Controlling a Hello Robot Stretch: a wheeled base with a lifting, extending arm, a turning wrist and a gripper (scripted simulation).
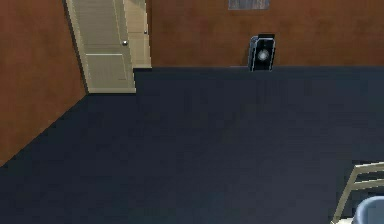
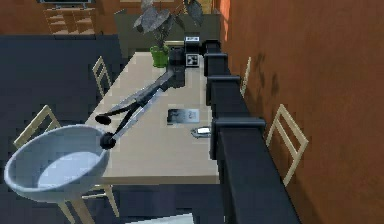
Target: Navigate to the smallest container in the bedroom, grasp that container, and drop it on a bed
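Grey-blue and shallow, the bowl [image 2: 55,170] hangs at the far end of the gripper [image 2: 108,138], clear of the worktop [image 2: 150,155], so the gripper holds it. In the arm side view the bowl sits at eight o'clock, in front of the worktop's near corner. The gripper's thin fingers [image 2: 140,105] slant from the bowl's rim toward one o'clock, up to the dark arm [image 2: 240,150], which rises from five o'clock.

On the tan worktop a green potted plant [image 2: 157,55] stands at twelve o'clock. A flat grey item [image 2: 183,117] lies near the middle, just beside the arm. Pale wooden chairs [image 2: 288,135] stand around the worktop.

In the forward view a dark blue floor [image 1: 200,140] runs to orange-brown walls [image 1: 200,30]. A cream door [image 1: 100,45] stands at eleven o'clock, and a small dark box [image 1: 262,52] stands at one o'clock against the far wall.
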